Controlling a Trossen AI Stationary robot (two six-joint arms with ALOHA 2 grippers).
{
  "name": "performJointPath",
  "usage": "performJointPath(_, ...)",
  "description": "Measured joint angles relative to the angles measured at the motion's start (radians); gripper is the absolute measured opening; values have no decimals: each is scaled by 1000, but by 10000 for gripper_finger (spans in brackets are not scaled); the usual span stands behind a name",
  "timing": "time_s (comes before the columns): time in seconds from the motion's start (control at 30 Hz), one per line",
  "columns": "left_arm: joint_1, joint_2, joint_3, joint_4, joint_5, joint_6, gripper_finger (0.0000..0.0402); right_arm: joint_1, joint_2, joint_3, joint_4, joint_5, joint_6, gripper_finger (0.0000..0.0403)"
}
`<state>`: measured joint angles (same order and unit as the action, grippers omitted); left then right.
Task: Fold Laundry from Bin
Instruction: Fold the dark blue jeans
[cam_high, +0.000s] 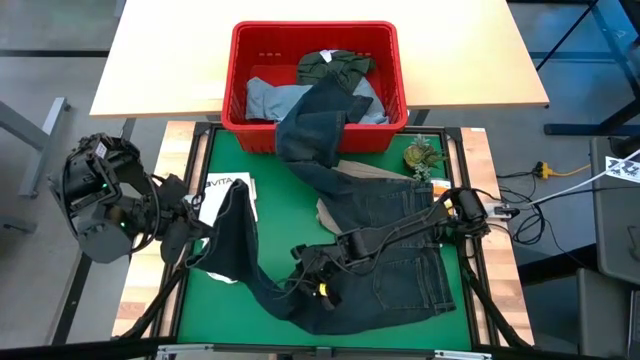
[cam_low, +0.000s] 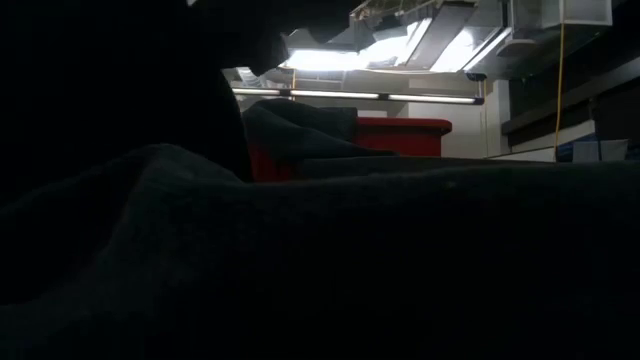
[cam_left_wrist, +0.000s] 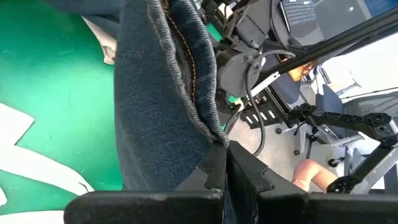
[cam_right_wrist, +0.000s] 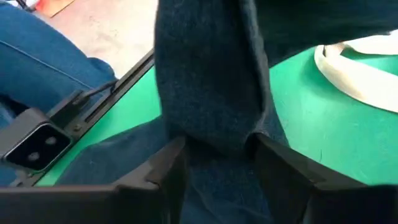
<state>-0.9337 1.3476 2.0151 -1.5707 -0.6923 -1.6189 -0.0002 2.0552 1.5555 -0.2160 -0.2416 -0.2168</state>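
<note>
Left gripper (cam_left_wrist: 225, 163) pinched tight on a seam of the dark jeans (cam_high: 390, 250), lifted over the green mat (cam_high: 215, 320). Right gripper (cam_right_wrist: 214, 158) around a fold of the same jeans, not fully clamped. Jeans stretching lengthwise from the red bin (cam_high: 315, 40) toward the mat's near edge. White tote bag (cam_high: 225, 195) underneath.

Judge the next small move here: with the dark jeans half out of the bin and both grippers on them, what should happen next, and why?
Probably the right gripper should finish closing on the fold of dark navy jeans between its fingers. The left gripper is already shut on the jeans' edge, lifted above the green mat, while one leg still trails into the red bin. A second firm grip seems needed before pulling.
</note>
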Motion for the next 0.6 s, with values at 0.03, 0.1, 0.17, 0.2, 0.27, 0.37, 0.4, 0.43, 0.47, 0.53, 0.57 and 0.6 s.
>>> performJointPath(0.03,-1,0,0,0,6,-7,0,0,0,0,1,23,1,154)
performJointPath(0.1,-2,0,0,0,34,-54,0,0,0,0,13,90,8,116)
performJointPath(0.17,-2,2,0,0,72,-119,0,-7,0,0,26,181,27,66)
performJointPath(0.2,-2,6,0,0,91,-154,0,-14,0,0,37,222,36,37)
performJointPath(0.27,-2,18,0,0,141,-222,0,-32,-1,1,58,285,49,12)
performJointPath(0.37,-2,44,0,0,253,-341,0,-64,2,2,59,326,90,21)
performJointPath(0.4,-2,55,0,0,295,-381,0,-76,5,2,59,329,107,21)
performJointPath(0.43,-2,67,0,0,338,-418,0,-90,6,2,55,330,119,18)
performJointPath(0.47,-2,78,0,0,379,-448,0,-103,6,2,55,334,134,12)
performJointPath(0.53,-2,105,0,0,458,-498,0,-132,17,2,68,340,139,4)
performJointPath(0.57,-2,117,0,0,491,-521,0,-145,22,3,74,339,141,5)
performJointPath(0.6,-2,129,0,0,521,-541,0,-158,28,2,67,339,142,8)
